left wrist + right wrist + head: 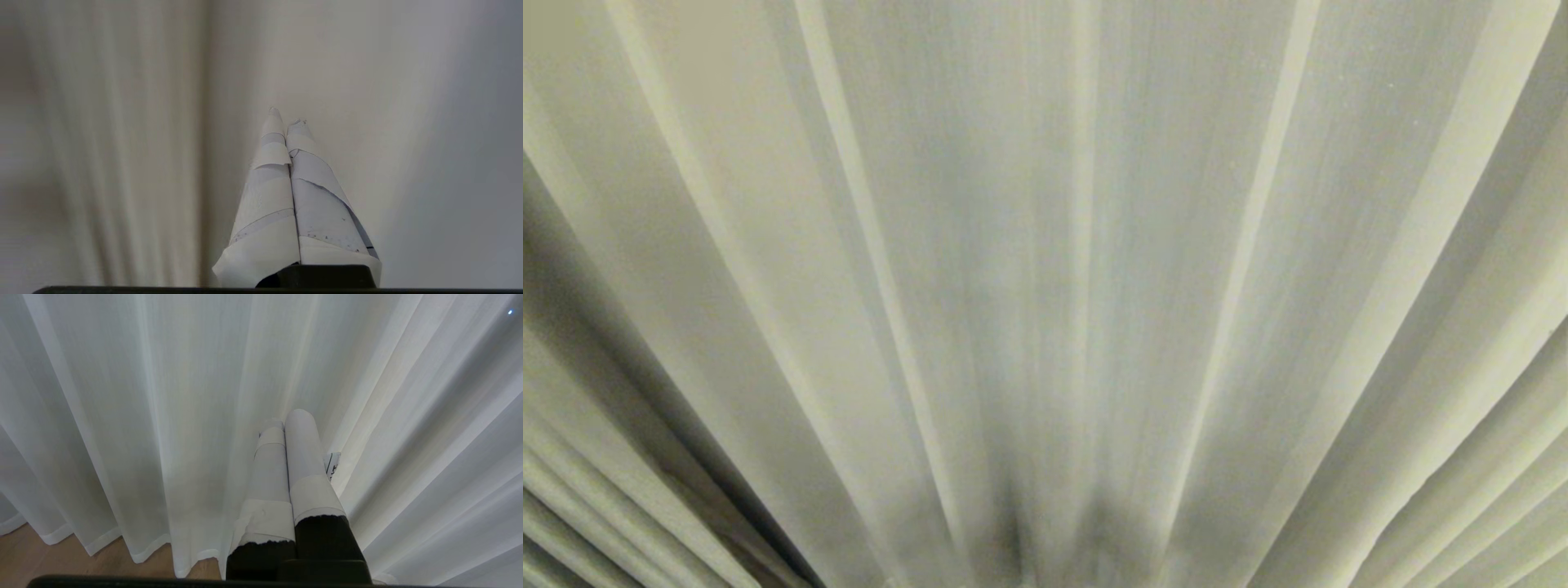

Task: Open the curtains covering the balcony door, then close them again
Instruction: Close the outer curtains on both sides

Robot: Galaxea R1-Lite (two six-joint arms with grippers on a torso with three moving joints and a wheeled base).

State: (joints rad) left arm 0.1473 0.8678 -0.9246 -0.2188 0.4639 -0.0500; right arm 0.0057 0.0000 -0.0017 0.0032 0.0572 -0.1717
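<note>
Where the head view is filled edge to edge by the curtains [1045, 269], only pale cream pleats fanning upward are seen. Their hem and a wood floor [49, 555] are shown solely by the right wrist view. The left gripper [286, 116] and right gripper [286, 418] are pressed closed, empty, near the fabric.

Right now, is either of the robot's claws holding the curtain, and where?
No. Both the left gripper and right gripper are shut with nothing between the fingers, pointing at the curtains.
</note>
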